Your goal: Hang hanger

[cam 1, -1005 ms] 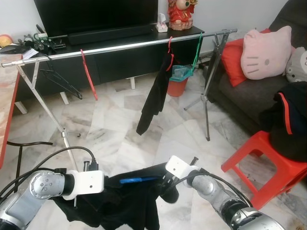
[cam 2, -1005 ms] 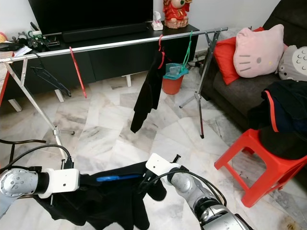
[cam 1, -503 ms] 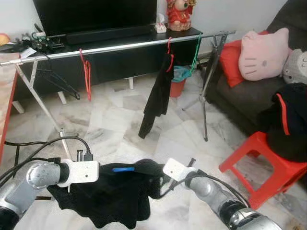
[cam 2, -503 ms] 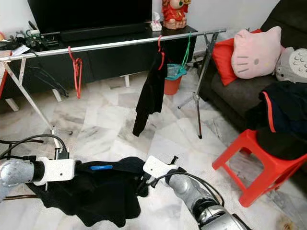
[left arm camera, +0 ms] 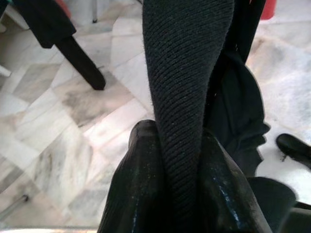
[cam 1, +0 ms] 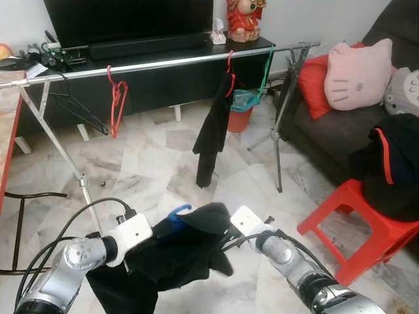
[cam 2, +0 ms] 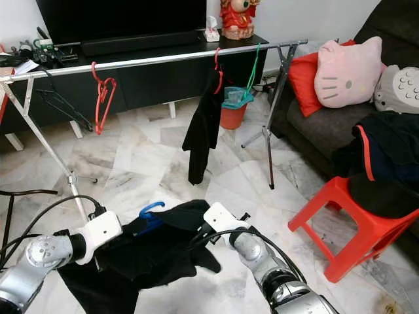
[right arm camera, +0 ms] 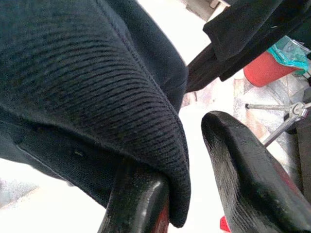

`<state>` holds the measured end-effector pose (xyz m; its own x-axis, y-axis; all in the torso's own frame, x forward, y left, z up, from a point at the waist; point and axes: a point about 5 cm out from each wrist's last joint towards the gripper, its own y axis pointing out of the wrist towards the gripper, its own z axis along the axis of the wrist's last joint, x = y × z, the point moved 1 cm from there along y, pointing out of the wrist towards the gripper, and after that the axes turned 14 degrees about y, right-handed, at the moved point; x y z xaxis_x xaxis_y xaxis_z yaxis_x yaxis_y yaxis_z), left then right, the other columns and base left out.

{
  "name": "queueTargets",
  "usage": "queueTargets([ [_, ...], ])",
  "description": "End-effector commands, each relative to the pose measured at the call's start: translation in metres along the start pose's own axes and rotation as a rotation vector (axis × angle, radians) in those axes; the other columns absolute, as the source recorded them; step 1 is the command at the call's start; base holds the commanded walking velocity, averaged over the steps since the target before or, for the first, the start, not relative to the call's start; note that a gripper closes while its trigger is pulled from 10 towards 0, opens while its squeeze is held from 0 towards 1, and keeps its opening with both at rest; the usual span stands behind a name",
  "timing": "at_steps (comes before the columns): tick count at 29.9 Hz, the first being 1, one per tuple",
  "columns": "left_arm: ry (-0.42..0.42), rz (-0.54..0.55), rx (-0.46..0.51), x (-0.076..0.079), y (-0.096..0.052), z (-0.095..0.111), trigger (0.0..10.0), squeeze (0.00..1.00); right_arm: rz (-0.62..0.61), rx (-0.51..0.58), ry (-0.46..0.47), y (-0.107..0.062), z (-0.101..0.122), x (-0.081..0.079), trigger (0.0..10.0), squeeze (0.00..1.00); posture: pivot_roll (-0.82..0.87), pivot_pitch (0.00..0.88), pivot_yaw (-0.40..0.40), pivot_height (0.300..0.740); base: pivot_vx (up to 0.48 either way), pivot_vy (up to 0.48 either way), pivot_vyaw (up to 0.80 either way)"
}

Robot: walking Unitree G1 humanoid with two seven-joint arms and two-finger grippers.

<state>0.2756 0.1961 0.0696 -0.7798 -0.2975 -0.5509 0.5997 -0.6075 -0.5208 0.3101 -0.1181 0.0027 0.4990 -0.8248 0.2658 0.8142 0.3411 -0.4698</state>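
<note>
Low in the near foreground, both arms hold up a black knitted garment (cam 1: 186, 245) that is draped over a blue hanger (cam 1: 175, 214), whose hook pokes out of the cloth at its upper left. The left gripper (left arm camera: 181, 160) is closed tight on a fold of the garment, the ribbed cloth squeezed between its two black fingers (left arm camera: 141, 174). The right gripper (right arm camera: 189, 160) is partly open, with the garment lying over one finger (right arm camera: 136, 204) while the other finger stands clear of it with a gap between; whether the hanger itself is inside that grip cannot be told. Beyond them, across the marble floor (cam 1: 157, 157), stands a silver clothes rail (cam 1: 163, 63) that runs left to right in front of a black TV cabinet (cam 1: 157, 82). On the rail hang a red hanger (cam 1: 116, 98) toward the left, a black garment on a red hanger (cam 1: 213, 131) near the middle, and a green hanger (cam 1: 265, 69) just to its right. A dark empty hanger (cam 1: 75, 108) hangs at the far left end. To the right sit a red plastic stool (cam 1: 357, 226) with dark clothing (cam 1: 393, 163) piled above it, and a sofa with a pink cat-face cushion (cam 1: 357, 65).
</note>
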Motion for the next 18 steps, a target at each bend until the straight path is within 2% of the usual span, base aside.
queueTargets([
  [1,0.046,0.019,0.046,-0.015,-0.009,0.009,10.0,0.00,-0.022,-0.029,-0.027,-0.002,-0.005,0.006,10.0,1.00,0.11,0.000,-0.041,0.740,0.000,0.000,0.00],
  [5,0.105,-0.066,0.064,-0.011,-0.015,0.011,10.0,0.00,-0.029,-0.041,-0.046,-0.003,-0.008,0.009,10.0,1.00,0.11,0.000,-0.040,0.740,0.000,0.000,0.00],
  [10,0.322,-0.278,-0.015,-0.002,-0.032,0.000,10.0,0.00,-0.034,-0.062,-0.094,-0.007,-0.013,0.017,10.0,1.00,0.11,0.000,-0.043,0.740,0.000,0.000,0.00],
  [15,0.346,-0.340,-0.006,-0.005,-0.039,0.001,10.0,0.00,-0.030,-0.068,-0.107,-0.008,-0.014,0.020,10.0,1.00,0.11,0.000,-0.046,0.740,0.000,0.000,0.00],
  [18,0.328,-0.303,0.012,-0.012,-0.040,0.003,10.0,0.00,-0.009,-0.071,-0.116,-0.008,-0.015,0.018,10.0,1.00,0.11,0.000,-0.046,0.740,0.000,0.000,0.00],
])
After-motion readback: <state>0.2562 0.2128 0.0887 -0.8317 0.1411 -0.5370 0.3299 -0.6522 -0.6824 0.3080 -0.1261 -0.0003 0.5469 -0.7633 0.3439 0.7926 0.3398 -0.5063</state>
